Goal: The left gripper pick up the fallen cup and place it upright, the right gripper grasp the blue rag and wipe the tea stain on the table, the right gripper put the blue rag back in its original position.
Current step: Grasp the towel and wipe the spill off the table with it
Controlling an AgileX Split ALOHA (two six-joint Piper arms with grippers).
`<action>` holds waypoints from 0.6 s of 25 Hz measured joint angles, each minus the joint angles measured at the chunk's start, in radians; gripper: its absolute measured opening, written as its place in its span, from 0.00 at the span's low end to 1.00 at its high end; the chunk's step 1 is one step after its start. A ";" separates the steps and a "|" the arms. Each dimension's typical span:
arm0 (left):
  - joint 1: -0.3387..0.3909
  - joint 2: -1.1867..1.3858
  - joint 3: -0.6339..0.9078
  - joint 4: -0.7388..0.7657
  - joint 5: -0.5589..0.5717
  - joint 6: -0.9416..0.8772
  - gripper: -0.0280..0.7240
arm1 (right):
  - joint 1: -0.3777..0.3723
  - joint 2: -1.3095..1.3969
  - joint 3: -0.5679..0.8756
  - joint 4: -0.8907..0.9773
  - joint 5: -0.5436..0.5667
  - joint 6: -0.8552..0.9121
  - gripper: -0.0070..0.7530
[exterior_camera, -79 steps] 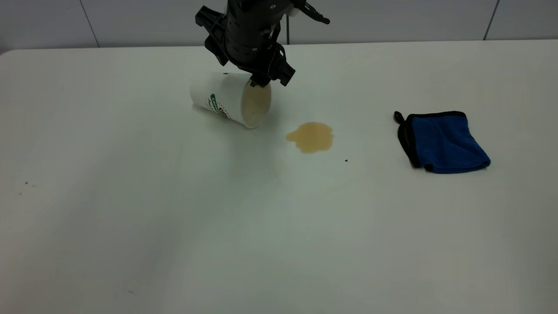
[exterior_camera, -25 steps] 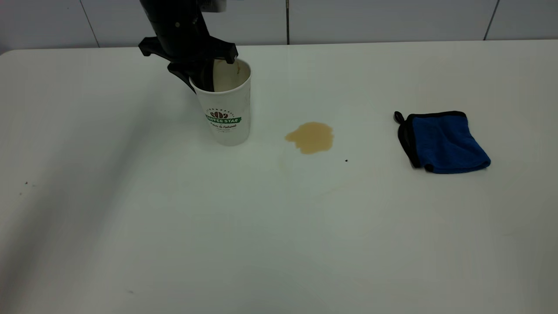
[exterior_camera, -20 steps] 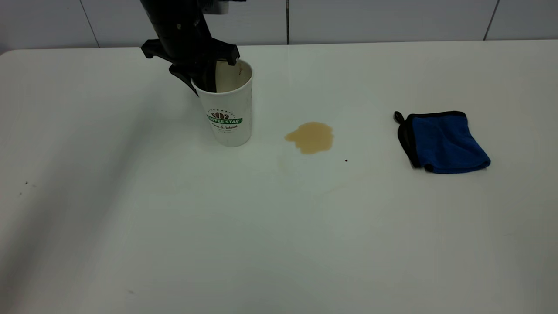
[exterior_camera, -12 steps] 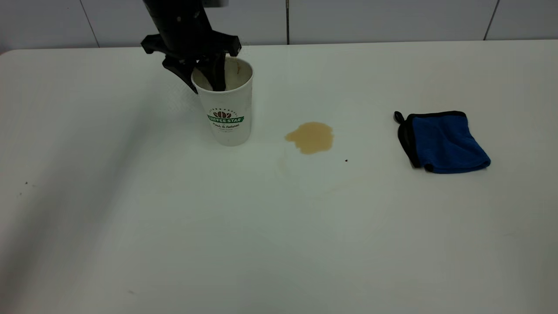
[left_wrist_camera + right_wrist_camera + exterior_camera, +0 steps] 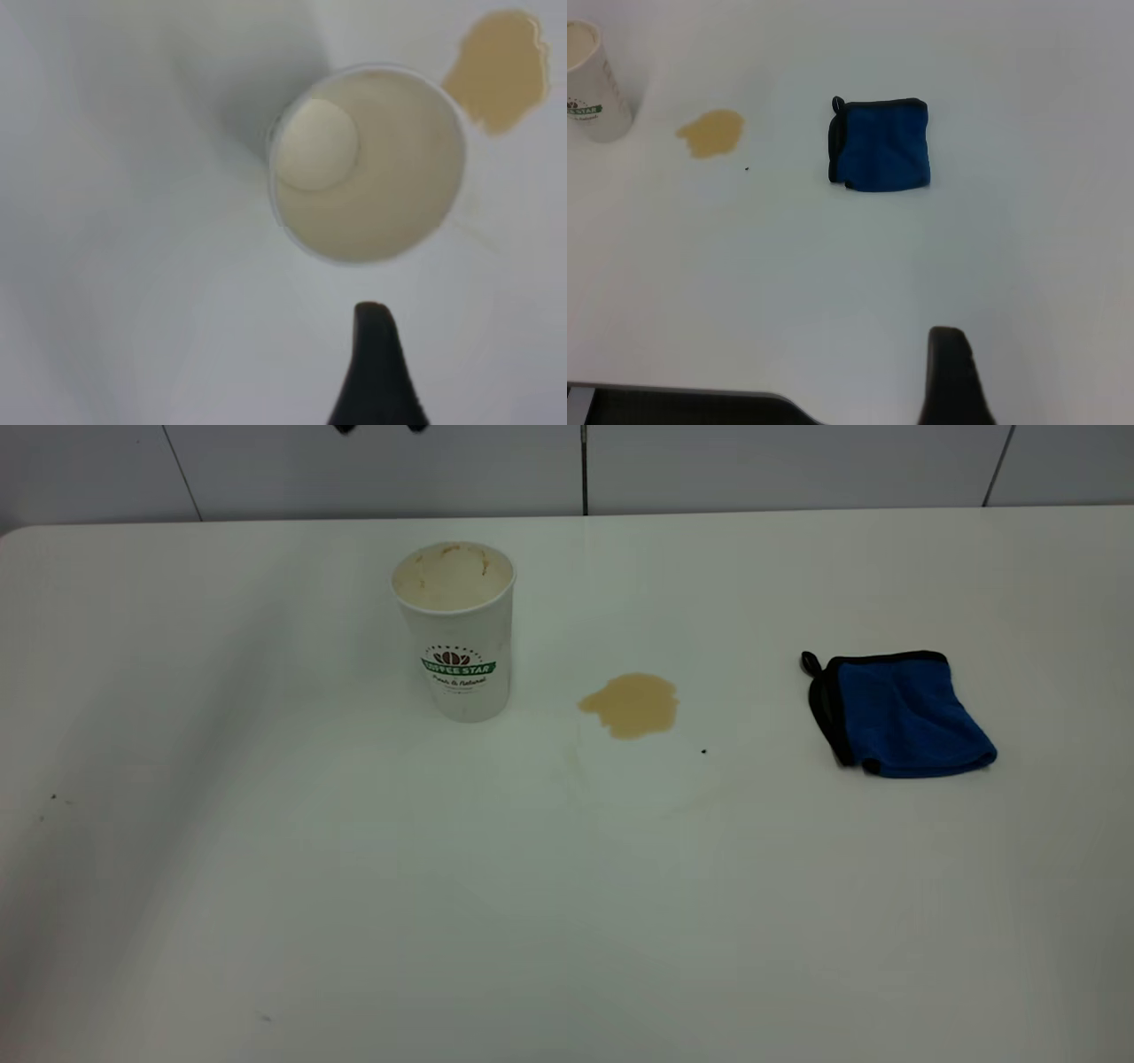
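Note:
The cup (image 5: 456, 638) stands upright on the table (image 5: 567, 921), left of the tea stain (image 5: 631, 703). My left gripper (image 5: 381, 428) is open and empty high above the cup, only its tips showing at the top edge. The left wrist view looks down into the cup's beige inside (image 5: 372, 168), with the tea stain (image 5: 498, 69) beside it and one black finger (image 5: 376, 354). The blue rag (image 5: 904, 713) lies folded at the right. The right wrist view shows the blue rag (image 5: 881, 144), the tea stain (image 5: 710, 133), the cup (image 5: 589, 84) and one finger (image 5: 950, 372) far from them.
A tiny black speck (image 5: 703, 751) lies just right of the stain. The table's edge (image 5: 673, 403) shows as a dark strip in the right wrist view. A grey wall runs behind the table's far edge.
The left gripper set the cup upright, let go of its rim and rose up almost out of the exterior view. Cup, stain and rag have stayed in place.

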 joint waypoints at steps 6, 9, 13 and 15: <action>-0.056 -0.176 -0.001 0.061 0.001 -0.038 0.77 | 0.000 0.000 0.000 0.000 0.000 0.000 0.73; -0.109 -0.248 -0.001 0.096 0.001 -0.063 0.74 | 0.000 0.000 0.000 0.000 0.000 0.000 0.73; -0.201 -0.334 -0.001 0.107 0.001 -0.092 0.73 | 0.000 0.000 0.000 0.000 0.000 0.000 0.73; -0.249 -0.378 0.002 0.120 0.001 -0.102 0.73 | 0.000 0.000 0.000 0.000 0.000 0.000 0.73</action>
